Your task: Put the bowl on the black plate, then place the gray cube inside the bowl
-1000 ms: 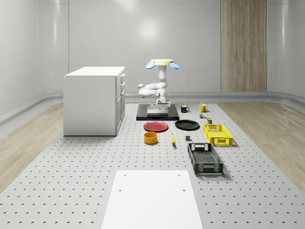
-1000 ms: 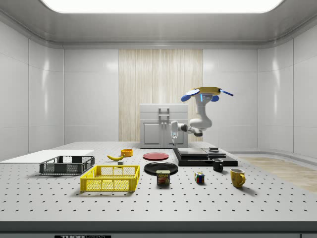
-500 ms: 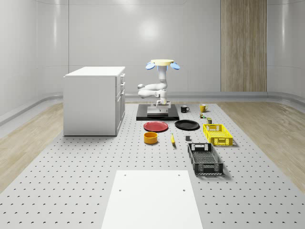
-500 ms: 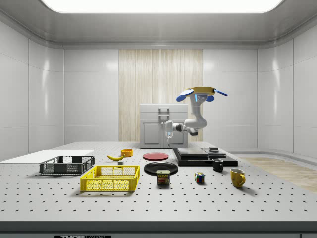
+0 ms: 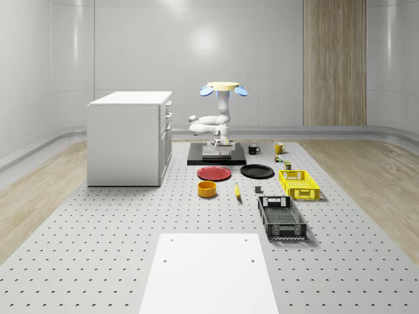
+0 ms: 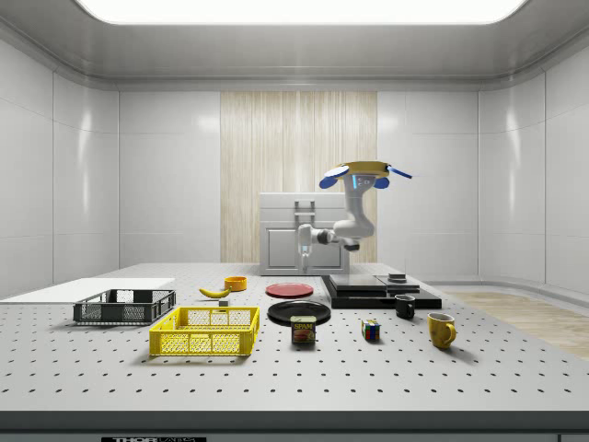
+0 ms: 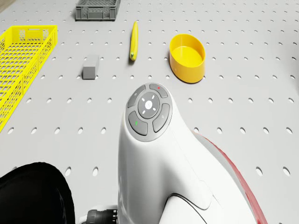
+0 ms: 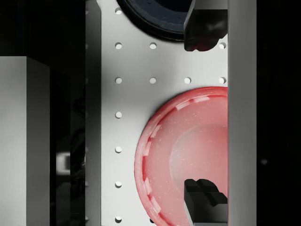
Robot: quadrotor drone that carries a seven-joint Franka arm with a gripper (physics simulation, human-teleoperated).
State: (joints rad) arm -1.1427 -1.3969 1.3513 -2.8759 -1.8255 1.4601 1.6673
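- I hover the drone (image 6: 357, 172) near the red plate (image 5: 214, 173), hand (image 8: 203, 113) wide and empty.
- Next I'd square up over the yellow bowl (image 7: 187, 57) (beyond the red plate) before descending.

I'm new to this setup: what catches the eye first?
The drone hovers above the black platform, near the white cabinet, its tool hanging in the air, fingers apart. On the table lie a red plate beside the black plate and the yellow bowl.
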